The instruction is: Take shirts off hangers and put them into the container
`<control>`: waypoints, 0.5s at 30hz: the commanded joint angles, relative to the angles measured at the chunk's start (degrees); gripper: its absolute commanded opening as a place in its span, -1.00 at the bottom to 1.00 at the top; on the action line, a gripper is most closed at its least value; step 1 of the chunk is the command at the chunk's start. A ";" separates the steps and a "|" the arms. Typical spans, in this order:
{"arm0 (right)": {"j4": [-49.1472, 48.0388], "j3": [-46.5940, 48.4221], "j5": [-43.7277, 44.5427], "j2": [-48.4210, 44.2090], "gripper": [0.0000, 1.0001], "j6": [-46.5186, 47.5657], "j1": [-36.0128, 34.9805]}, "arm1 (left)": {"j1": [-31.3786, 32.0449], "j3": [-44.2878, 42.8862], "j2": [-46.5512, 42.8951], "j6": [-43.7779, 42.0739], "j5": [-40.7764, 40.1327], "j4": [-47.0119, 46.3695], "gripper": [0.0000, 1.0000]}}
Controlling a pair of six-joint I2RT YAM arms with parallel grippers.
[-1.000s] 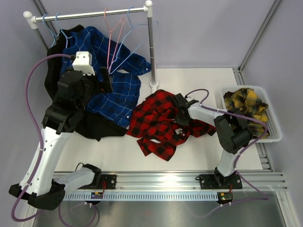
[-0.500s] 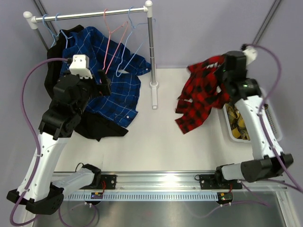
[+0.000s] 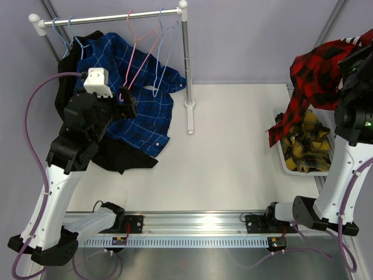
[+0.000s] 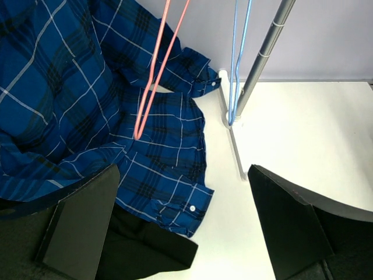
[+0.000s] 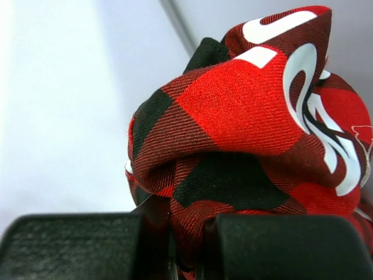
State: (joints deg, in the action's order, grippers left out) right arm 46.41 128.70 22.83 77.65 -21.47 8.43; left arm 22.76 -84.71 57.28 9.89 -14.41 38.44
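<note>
High over the white container (image 3: 282, 153), my right gripper (image 5: 186, 233) is shut on a bunched fold of the red-and-black plaid shirt (image 3: 317, 70) (image 5: 233, 116), whose tail hangs down to the basket. A yellow-and-black plaid shirt (image 3: 306, 146) lies inside. My left gripper (image 3: 125, 96) (image 4: 183, 224) stands open above the blue checked shirt (image 3: 134, 111) (image 4: 70, 105) and the black shirt (image 3: 116, 154) (image 4: 145, 251), which drape from the rack's left end. A bare pink hanger (image 3: 137, 52) (image 4: 154, 76) and light blue hangers (image 3: 160, 52) (image 4: 236, 70) hang from the rail.
The silver rail (image 3: 111, 17) runs across the back left, and its upright post (image 3: 186, 64) stands on the table with a foot (image 3: 189, 105). A metal track (image 3: 204, 221) lines the near edge by the arm bases.
My right arm has lifted the red shirt off the table's middle and swung it up and right, over the container. The left arm has barely moved.
</note>
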 commanded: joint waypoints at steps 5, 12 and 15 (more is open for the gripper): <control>-9.05 -14.25 -7.35 -1.36 -1.00 2.05 6.51 | -0.18 0.33 -0.50 1.36 2.37 -2.66 0.98; -13.72 -19.90 -11.22 -1.36 -1.00 0.21 8.19 | -0.18 0.95 0.03 1.97 3.43 -2.75 0.98; -14.33 -16.04 -13.51 0.48 -1.00 -0.59 8.19 | -0.18 0.95 0.38 2.24 3.87 -2.75 0.98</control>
State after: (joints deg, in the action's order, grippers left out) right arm 40.45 107.39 12.99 78.78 -21.28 16.32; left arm 22.76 -83.85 57.58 11.11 -12.27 38.44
